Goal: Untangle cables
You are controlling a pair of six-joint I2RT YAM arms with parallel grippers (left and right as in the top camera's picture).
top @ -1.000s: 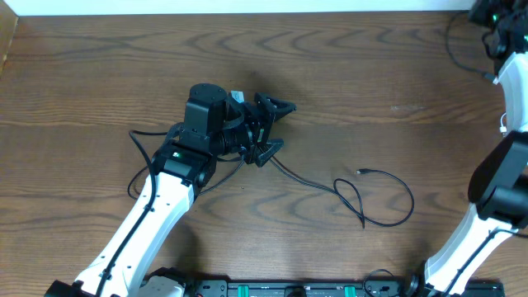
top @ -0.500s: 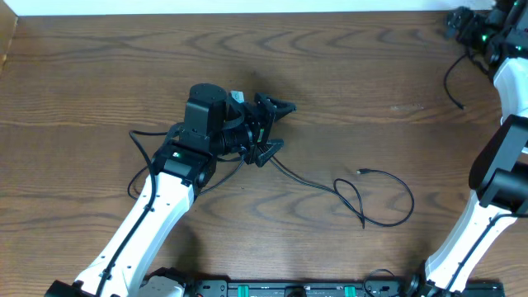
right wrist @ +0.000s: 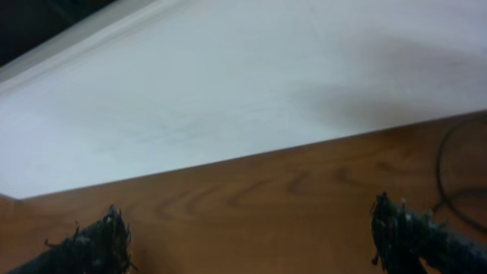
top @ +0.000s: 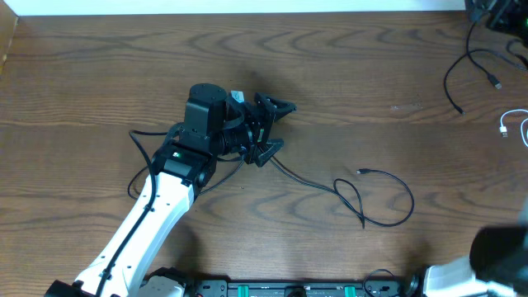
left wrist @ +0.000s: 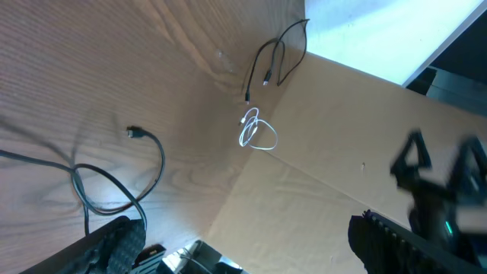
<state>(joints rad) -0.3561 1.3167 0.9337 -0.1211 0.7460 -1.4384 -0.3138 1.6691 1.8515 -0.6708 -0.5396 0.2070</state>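
**A:** Setting: dark brown wood-grain bench (top: 124,66), with a white board (right wrist: 228,91) along its far edge. Three task cords counted, all lying apart from one another.

**B:** Positions?

**A:** A thin black cable with a small plug end (top: 412,200) lies right of centre in one loose loop with a single crossing. Its long tail runs up-left to just beside the left tool (top: 280,125). A second thin black cable (top: 471,49) lies slack at the far right corner. A thin white cable (left wrist: 257,135), coiled in small loops, sits at the right edge, near that one but not touching it.

**B:** What changed in the last second?

**A:** The right tool (right wrist: 259,240) was clamped on the second black cable at that corner. Its fingers have since sprung wide apart, the cord has dropped flat, and the arm has drawn up and away from the far corner. The wrist view shows nothing between the fingers.

**B:** And the left tool?

**A:** No change. Its fingers are spread wide with nothing between them, and it is parked well above the wood near the centre. Whether the tail touches its lower finger cannot be told.

**B:** Reading for the task?

**A:** Judgement: the corner cable counts as separated and placed. The centre loop's crossing looks like the remaining work, likely for the left tool, which is nearest.
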